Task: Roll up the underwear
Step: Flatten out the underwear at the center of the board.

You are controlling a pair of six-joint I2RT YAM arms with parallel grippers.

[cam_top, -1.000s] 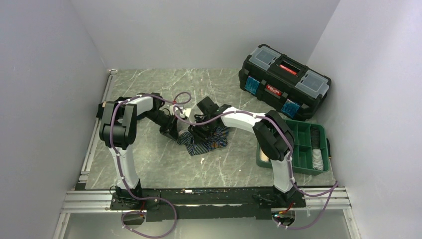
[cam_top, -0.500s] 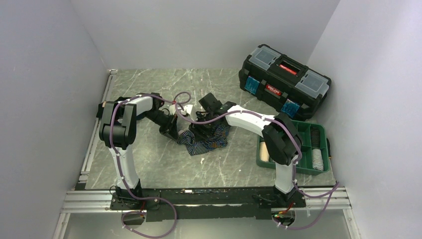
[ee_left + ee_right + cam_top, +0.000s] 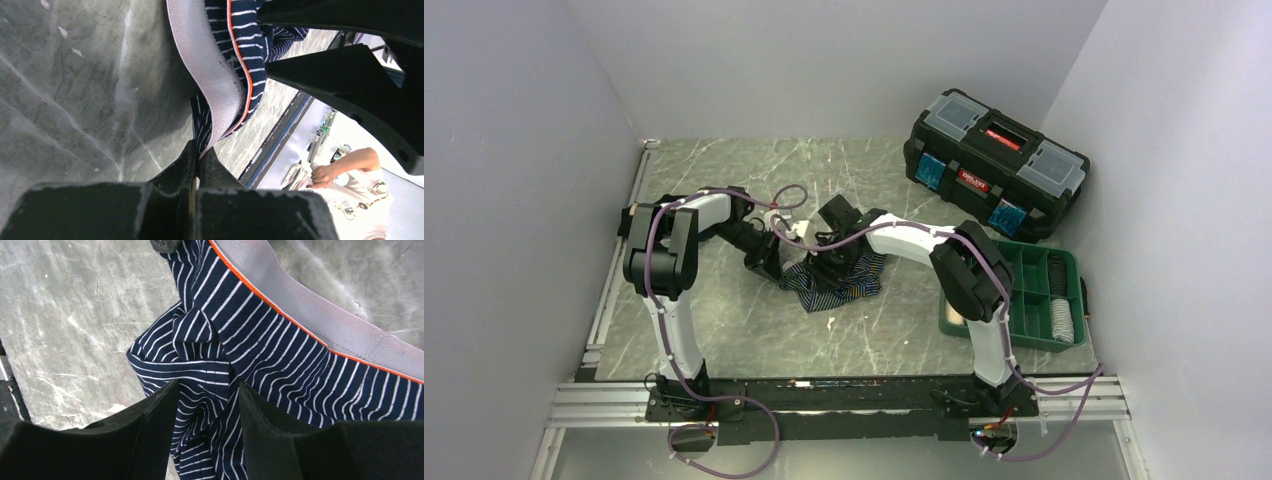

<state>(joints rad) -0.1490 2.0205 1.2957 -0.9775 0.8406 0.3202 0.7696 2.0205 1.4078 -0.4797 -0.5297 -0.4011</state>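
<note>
Overhead view of a grey marbled table [image 3: 724, 330] with two robot arms reaching toward its centre. The navy white-striped cloth underwear [image 3: 839, 283] lies crumpled there, between the two arm tips.

In the right wrist view, the garment's grey elastic waistband with an orange edge [image 3: 320, 325] runs from 12 o'clock down to 3 o'clock.

The left tool [image 3: 198, 152] sits at 9 o'clock of the garment. It is closed, pinching the very end of the waistband where it meets the striped cloth.

The right tool [image 3: 209, 385] sits at 12 o'clock of the garment. Its fingers are parted and straddle a bunched fold of striped cloth, and nothing looks clamped.

Several things could go wrong from here:
- **Uneven roll:** The cloth is wrinkled and folded over itself rather than flat, so a roll started now would likely be lumpy or lopsided.
- **Lost grip:** The left pinch holds only a thin edge of the band, so a sideways tug from the other arm could pull it free.
- **Dragging:** If the parted fingers close on the bunched fold, they may catch several layers and drag the whole garment instead of turning one edge.
- **Collision:** The two tools work very near each other, so a careless move could knock them together.

A black plastic toolbox with a red latch [image 3: 994, 165] at 2 o'clock and a green plastic compartment tray [image 3: 1009, 343] at 4 o'clock stand well apart from the garment.
</note>
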